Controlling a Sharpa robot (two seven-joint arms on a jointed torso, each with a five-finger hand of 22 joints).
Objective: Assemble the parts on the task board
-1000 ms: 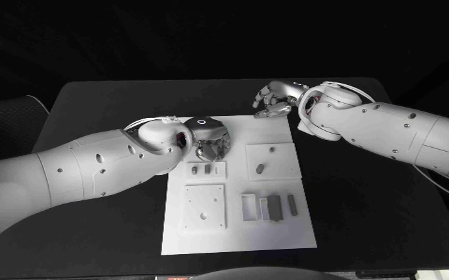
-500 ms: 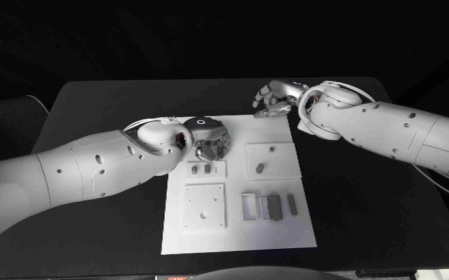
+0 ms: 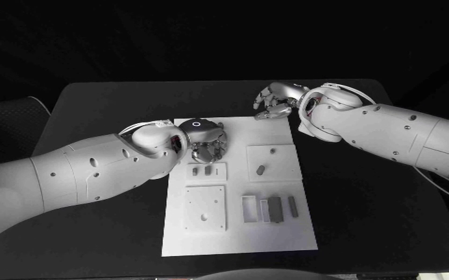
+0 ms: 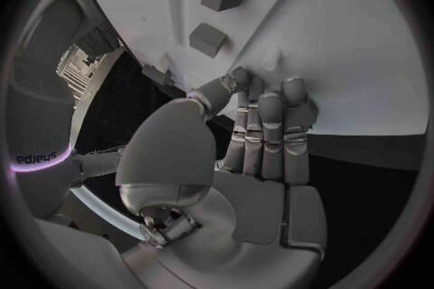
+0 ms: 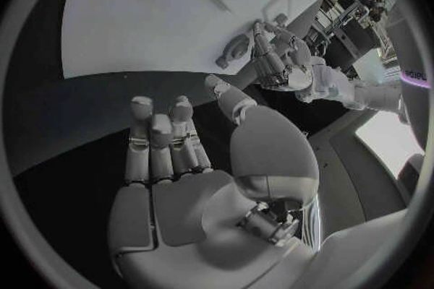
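The task board (image 3: pixel 281 234) lies in the middle of the black counter (image 3: pixel 103 105), its long side running away from the robot. Small grey parts (image 3: pixel 277 209) stand in a row near its right near corner; two more (image 3: pixel 201 170) sit on a raised tile just below the left hand (image 3: pixel 207 145), and another pair (image 3: pixel 261 169) lies on the tile to the right. The left hand hangs over the board's far left part, fingers curled and close together, pointing down at the surface; whether they touch it or pinch anything cannot be told. The right hand (image 3: pixel 274 101) hovers just beyond the board's far right corner, over bare counter, fingers loosely spread, holding nothing. Wide bare counter flanks both long edges. The left arm (image 3: pixel 84 170) hides the board's left far edge.
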